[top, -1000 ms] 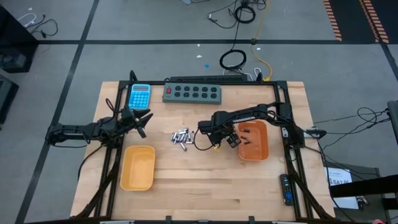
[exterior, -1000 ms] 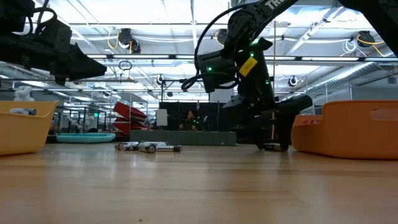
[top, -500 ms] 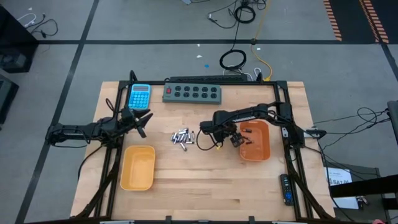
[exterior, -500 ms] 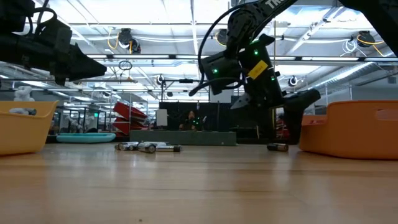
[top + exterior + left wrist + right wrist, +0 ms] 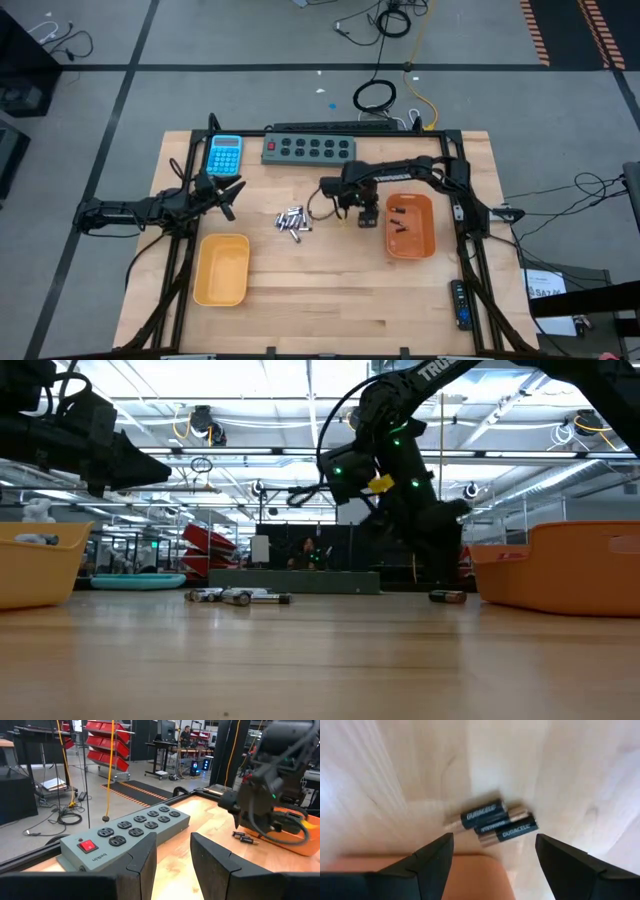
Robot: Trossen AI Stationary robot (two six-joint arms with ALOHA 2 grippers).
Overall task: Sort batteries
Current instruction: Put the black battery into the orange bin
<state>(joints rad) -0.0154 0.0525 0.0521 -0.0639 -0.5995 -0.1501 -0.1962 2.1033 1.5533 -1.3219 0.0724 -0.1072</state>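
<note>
Several silvery-grey batteries [image 5: 292, 220] lie in a loose pile on the wooden table's middle, also visible in the low view [image 5: 238, 597]. Three small dark batteries [image 5: 492, 822] lie side by side on the wood just left of the orange tray [image 5: 411, 226], which holds a few dark batteries. My right gripper [image 5: 366, 214] hangs open over those three, pointing steeply down, its fingers standing wide on either side of them [image 5: 494, 838] without touching. My left gripper [image 5: 232, 190] waits level at the table's left, open with nothing between its fingers [image 5: 172, 850].
A second, yellow-orange tray [image 5: 222, 268] stands near the front left. A blue calculator [image 5: 224, 155] and a grey power strip [image 5: 310, 149] lie along the far edge. Bare wood lies between the two trays toward the near edge.
My right gripper has risen a little off the table beside the orange tray, moved toward the far edge, and rolled about its own axis. It stays open. A dark battery now shows on the wood where its fingers stood.
</note>
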